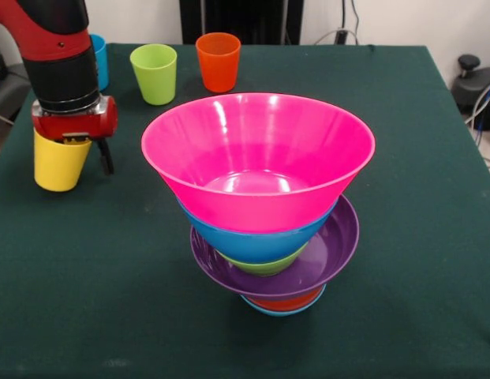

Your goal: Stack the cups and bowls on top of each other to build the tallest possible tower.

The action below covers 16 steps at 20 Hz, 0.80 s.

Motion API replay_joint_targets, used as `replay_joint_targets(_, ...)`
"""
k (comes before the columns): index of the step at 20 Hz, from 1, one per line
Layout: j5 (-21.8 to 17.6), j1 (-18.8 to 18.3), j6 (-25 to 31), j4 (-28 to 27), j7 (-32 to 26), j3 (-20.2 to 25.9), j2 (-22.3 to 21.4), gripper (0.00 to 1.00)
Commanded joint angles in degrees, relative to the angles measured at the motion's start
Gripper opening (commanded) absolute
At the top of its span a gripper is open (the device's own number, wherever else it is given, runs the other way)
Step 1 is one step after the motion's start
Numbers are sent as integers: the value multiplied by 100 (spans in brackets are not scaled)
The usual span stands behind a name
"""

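Behind the arm, the blue cup (99, 60) is mostly hidden. Gripper (79, 154) is over the yellow cup (60, 163), its inner finger concealed. Pink bowl (258, 158) tops the tower (272, 229), covering most lower bowls. Green cup (155, 73) and orange cup (218, 61) stand beyond.

Tower (268, 229) stands mid-table, nearer the front edge. From bottom: small light-blue bowl (282, 309), only a rim sliver showing; orange bowl (288, 302) in it; wide purple bowl (327, 253), tilted & shifted to picture right; green bowl (262, 266); deep blue bowl (256, 241); large pink bowl (258, 158) on top, upright, empty, glossy. Cups not on the stack: yellow cup (59, 162) at picture left, upright, rim hidden under the arm's head; blue cup (99, 59), mostly hidden, lime green cup (154, 73) & orange cup (218, 61) upright in a row along the far edge, apart from each other
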Motion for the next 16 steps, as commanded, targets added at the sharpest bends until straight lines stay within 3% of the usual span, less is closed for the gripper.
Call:
replay_joint_targets(1, -231, 173, 170, 21, -777, 167, -208, 100)
replay_joint_targets(10, 48, 203, 563, 276, -745, 229, -710, 100)
replay_joint_targets(16, 107, 245, 595, 228, -750, 205, -707, 100)
